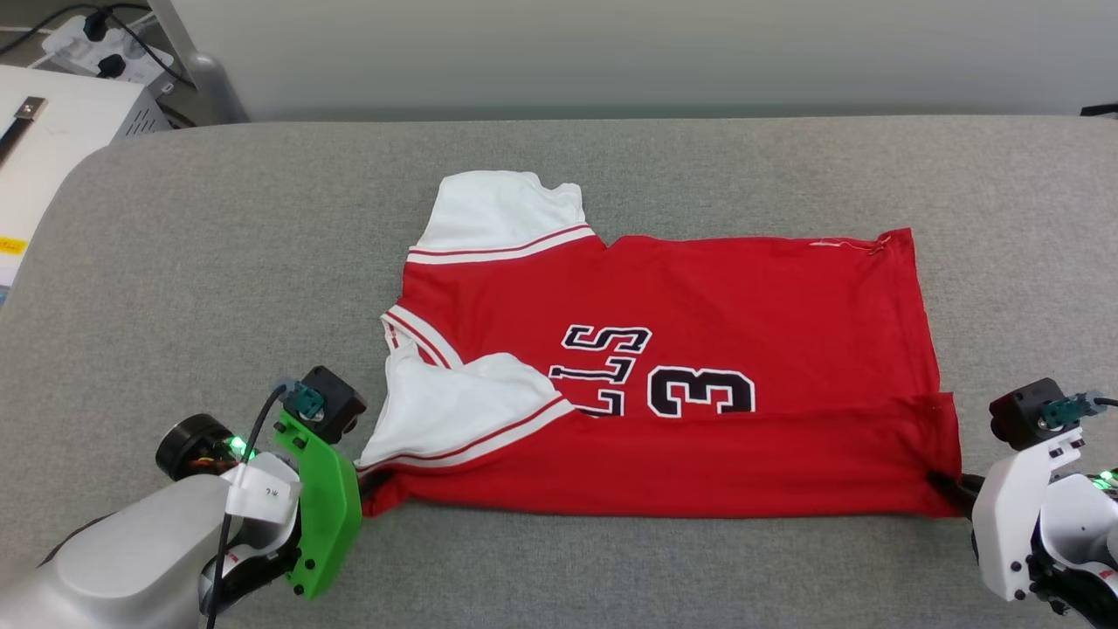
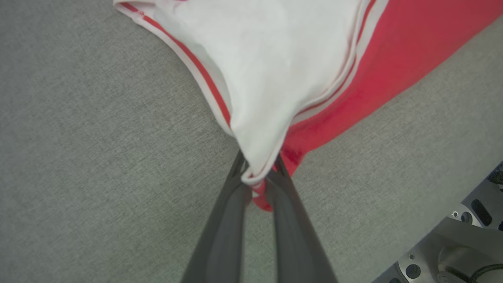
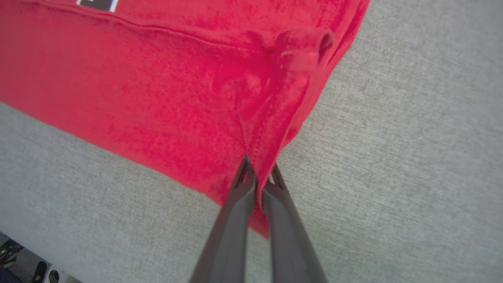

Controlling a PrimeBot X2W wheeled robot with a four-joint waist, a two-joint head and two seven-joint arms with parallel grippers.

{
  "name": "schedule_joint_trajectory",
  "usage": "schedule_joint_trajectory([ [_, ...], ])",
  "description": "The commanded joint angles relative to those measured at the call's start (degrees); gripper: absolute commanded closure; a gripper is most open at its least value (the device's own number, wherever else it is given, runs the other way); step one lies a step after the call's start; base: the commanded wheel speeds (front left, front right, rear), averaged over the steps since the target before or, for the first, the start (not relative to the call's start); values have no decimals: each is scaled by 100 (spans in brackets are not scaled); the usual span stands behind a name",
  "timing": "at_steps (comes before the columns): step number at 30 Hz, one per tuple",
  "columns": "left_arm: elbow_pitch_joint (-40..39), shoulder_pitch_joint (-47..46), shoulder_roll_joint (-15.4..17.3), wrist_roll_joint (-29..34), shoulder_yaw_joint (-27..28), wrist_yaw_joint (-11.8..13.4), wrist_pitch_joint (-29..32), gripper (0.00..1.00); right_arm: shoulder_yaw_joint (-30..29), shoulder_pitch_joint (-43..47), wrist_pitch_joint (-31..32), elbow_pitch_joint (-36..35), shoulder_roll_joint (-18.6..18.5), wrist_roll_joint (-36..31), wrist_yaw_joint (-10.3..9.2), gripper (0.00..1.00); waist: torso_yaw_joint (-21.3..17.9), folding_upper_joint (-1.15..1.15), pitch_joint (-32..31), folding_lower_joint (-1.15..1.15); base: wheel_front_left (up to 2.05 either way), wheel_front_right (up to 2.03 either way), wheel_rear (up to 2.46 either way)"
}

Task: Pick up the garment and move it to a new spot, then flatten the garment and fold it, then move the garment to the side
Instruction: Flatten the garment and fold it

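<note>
The garment (image 1: pixel 699 349) lies at the centre of the grey table (image 1: pixel 218 262), its 6 o'clock edge folded over. The visible black lettering reads "LLS" in part, with the numeral "3". The left gripper (image 1: pixel 371 485) is clamped on the garment's 8 o'clock corner, and the right gripper (image 1: pixel 948 487) on its 4 o'clock corner.

The jersey (image 1: pixel 716 349) is lying across the middle of the padded table (image 1: pixel 218 262), collar to the left, hem to the right. Its far sleeve (image 1: pixel 502 218) is lying at the far left; its near sleeve (image 1: pixel 454 411) is lying over the chest. The left gripper (image 1: pixel 371 483) is sitting at the near left corner, the right gripper (image 1: pixel 942 482) at the near right, with cloth between each one's 2 fingers. A power strip (image 1: pixel 87 44) is lying beyond the table's far left corner.
</note>
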Motion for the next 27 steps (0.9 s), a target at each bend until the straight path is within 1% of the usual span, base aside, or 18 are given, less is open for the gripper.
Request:
schedule_joint_trajectory([
  [1, -54, 118, 90, 83, -1, 8, -27, 100, -26, 83, -47, -73, -107, 27, -4, 100, -29, 0, -145, 0, 0, 0, 0],
  [6, -362, 331, 257, 106, -9, 106, 16, 100, -169, 341, -65, -411, -309, 101, -4, 100, -45, 0, -316, 0, 0, 0, 0],
  [10, -663, 527, 426, 108, -13, 226, 31, 100, -425, 687, -32, -752, -436, 127, -4, 100, -45, 0, -379, 0, 0, 0, 0],
  [15, -911, 740, 544, 28, -16, 337, 44, 100, -786, 1172, 125, -1084, -449, 119, -4, 100, -48, 0, -386, 0, 0, 0, 0],
  [17, -921, 802, 557, 15, -18, 369, 63, 100, -943, 1317, 202, -1154, -400, 89, -4, 100, -60, 0, -364, 0, 0, 0, 0],
  [21, -775, 897, 465, -155, -3, 353, 69, 100, -1150, 1443, 388, -1162, -204, 43, -4, 100, -94, 0, -285, 0, 0, 0, 0],
  [27, -285, 962, 282, -240, -3, 249, 39, 100, -1216, 1320, 550, -861, 157, -6, -4, 100, -167, 0, -170, 0, 0, 0, 0],
])
